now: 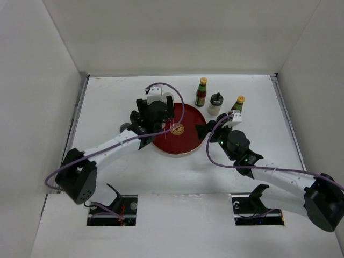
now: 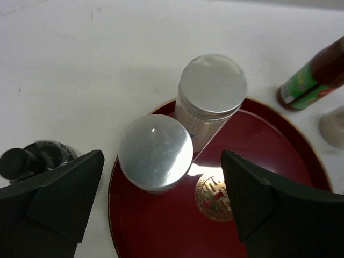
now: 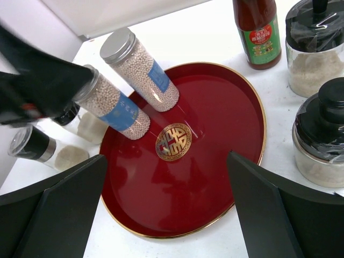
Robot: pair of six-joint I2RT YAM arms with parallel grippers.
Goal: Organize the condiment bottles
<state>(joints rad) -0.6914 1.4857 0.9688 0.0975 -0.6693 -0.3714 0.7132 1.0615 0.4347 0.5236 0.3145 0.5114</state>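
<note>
Black fingers of the left gripper [image 2: 161,157] stand wide apart in the lower corners of the left wrist view, one on either side of a silver-capped shaker [image 2: 155,152] without touching it. That shaker and a second one [image 2: 211,86] stand close together on the upper left part of the red plate [image 2: 258,140]. A sauce bottle [image 2: 314,80] stands off the plate at upper right, and a black-topped shaker [image 2: 29,160] at lower left. The right gripper [image 3: 166,157] hangs wide and holds nothing over the plate, with another black-topped shaker [image 3: 317,48] at upper right of its frame.
</note>
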